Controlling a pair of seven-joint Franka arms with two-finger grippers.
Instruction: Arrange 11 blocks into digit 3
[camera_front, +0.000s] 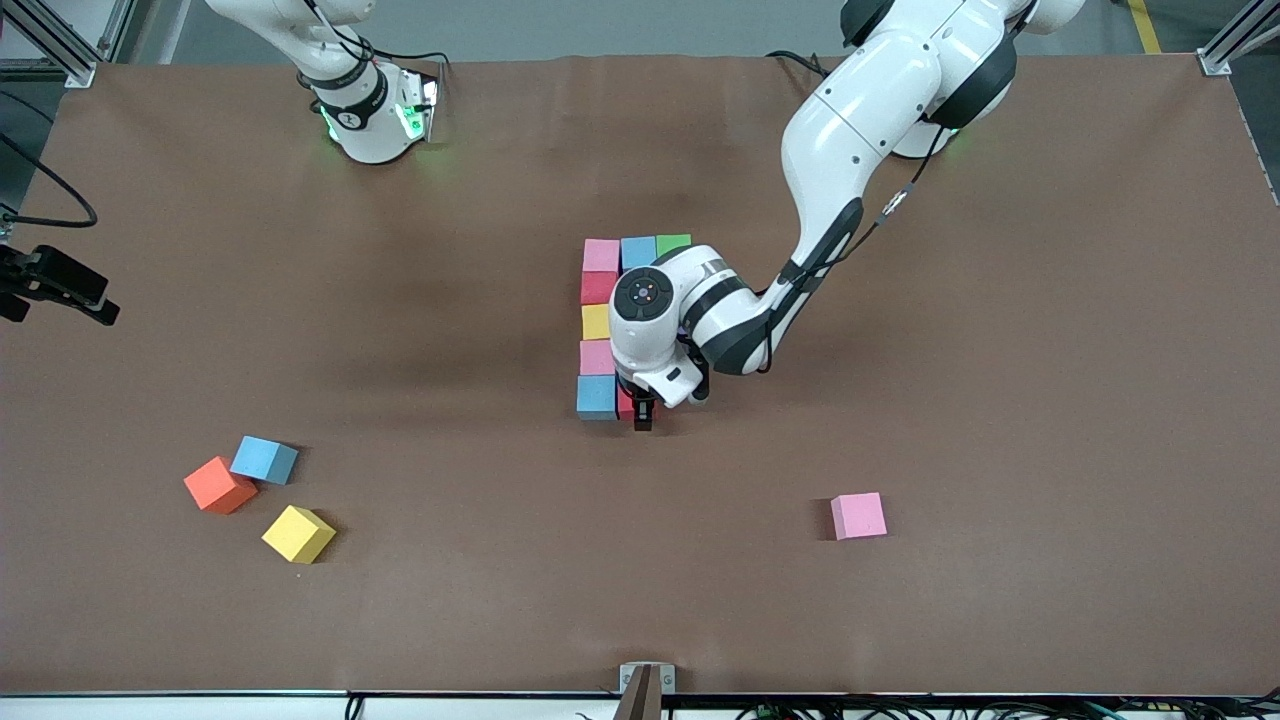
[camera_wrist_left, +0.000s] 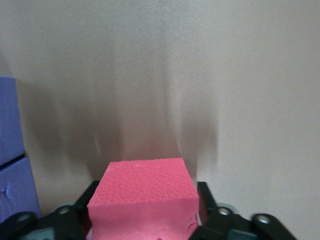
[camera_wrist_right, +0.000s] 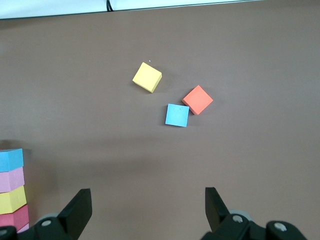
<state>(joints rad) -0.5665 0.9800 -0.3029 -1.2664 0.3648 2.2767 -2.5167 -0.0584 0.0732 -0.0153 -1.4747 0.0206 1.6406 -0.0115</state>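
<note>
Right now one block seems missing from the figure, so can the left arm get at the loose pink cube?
Probably yes. The pink cube sits alone on bare table, nothing around it. The left gripper must first lift off the red cube between its fingers at the figure.

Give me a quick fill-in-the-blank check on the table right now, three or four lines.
1. The loose pink cube lies toward the ____ arm's end of the table.
2. The cube touching the orange cube is ____ in colour.
3. The cube between the left gripper fingers is ____.
4. In the column, the yellow cube sits between a red cube and a ____ cube.

Missing words: left; blue; red; pink
</note>
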